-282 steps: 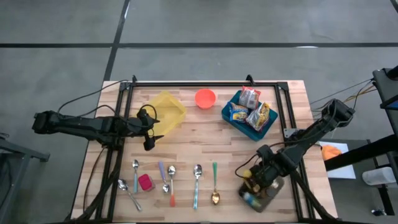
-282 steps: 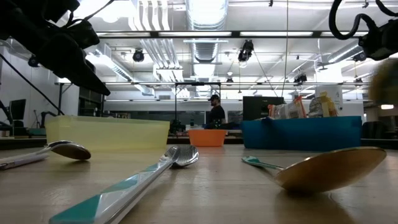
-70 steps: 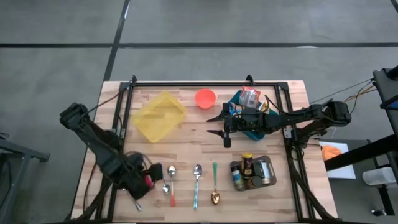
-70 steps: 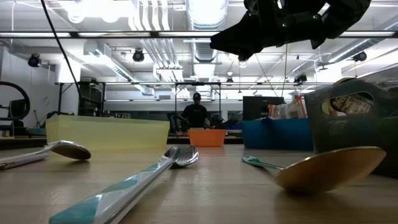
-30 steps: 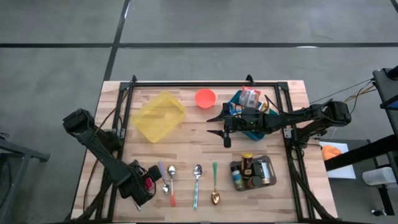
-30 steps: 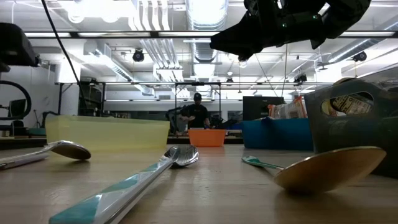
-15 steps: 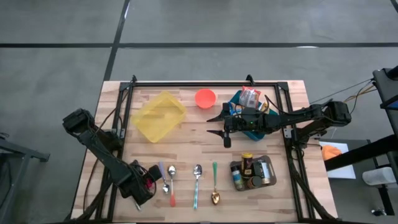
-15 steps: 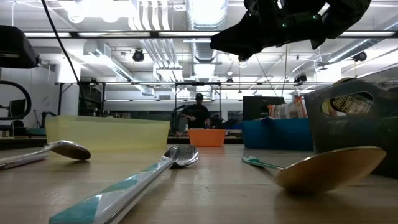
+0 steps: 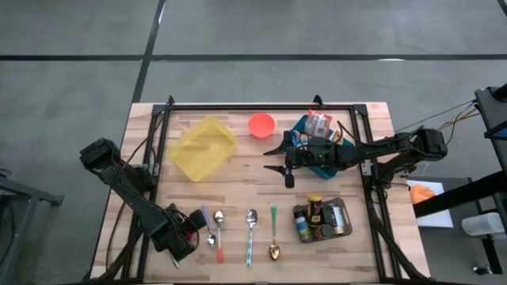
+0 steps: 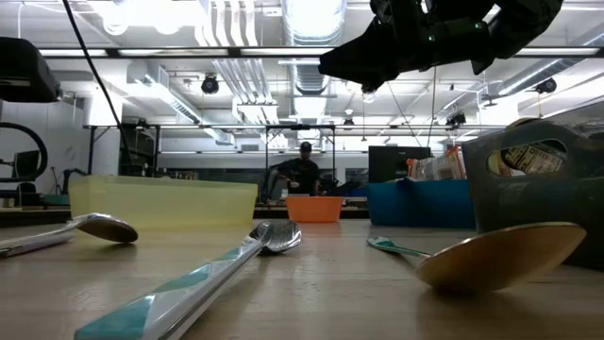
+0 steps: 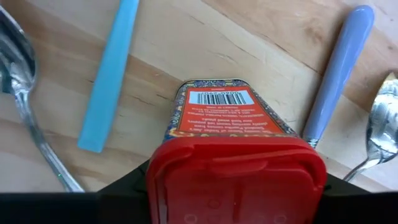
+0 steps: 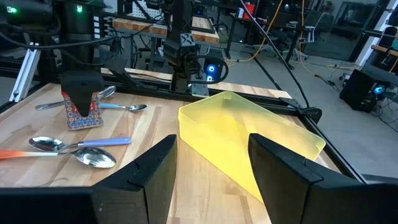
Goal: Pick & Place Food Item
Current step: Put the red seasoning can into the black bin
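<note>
**Left-arm grasp on the tin.** The left gripper [image 9: 182, 230] points straight down at the near-left corner of the counter [image 9: 238, 190]. Its jaws are pinching the red cap of the tin [image 11: 214, 118], one on either side. The tin stands upright among the spoons, so its long axis is vertical and in line with the gripper. The tin lies directly below the jaws, and the coming move is probably a straight lift.

The right gripper [image 9: 276, 159] hangs level over mid-counter, jaws spread and empty, well apart from the tin. The left arm is clearly the nearer.

Counts:
- **Tins:** one.
- **Spoons:** six. Four show from above, including the gold spoon [image 9: 273, 252]. Two more lie beside the tin in the left wrist view.
- **Yellow bins:** one [image 9: 206, 147].
- **Orange bowls:** one [image 9: 261, 124].
- **Blue bins:** one [image 9: 329, 170], holding packets.
- **Caddies:** one [image 9: 342, 214], holding bottles.

The frames do not show which container is meant to receive the tin.
</note>
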Robot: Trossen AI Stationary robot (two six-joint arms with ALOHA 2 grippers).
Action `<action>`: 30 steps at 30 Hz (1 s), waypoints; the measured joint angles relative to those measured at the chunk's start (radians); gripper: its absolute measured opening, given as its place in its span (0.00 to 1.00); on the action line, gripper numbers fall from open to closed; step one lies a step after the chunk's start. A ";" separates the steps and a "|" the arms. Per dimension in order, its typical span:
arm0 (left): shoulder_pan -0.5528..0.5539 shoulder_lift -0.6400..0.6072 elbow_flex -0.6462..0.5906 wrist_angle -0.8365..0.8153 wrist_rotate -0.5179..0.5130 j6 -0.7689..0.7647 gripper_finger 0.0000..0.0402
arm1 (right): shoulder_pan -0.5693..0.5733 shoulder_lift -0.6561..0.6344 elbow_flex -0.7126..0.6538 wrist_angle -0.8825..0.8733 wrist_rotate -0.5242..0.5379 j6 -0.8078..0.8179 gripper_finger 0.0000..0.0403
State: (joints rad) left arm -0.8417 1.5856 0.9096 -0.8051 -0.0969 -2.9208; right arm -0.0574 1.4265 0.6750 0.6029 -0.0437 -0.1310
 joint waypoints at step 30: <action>0.005 0.000 0.001 -0.008 -0.019 0.017 0.50 | 0.000 0.000 0.000 0.000 0.000 0.000 0.49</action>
State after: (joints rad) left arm -0.8369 1.5852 0.9104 -0.8131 -0.1158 -2.9036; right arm -0.0570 1.4262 0.6750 0.6029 -0.0435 -0.1312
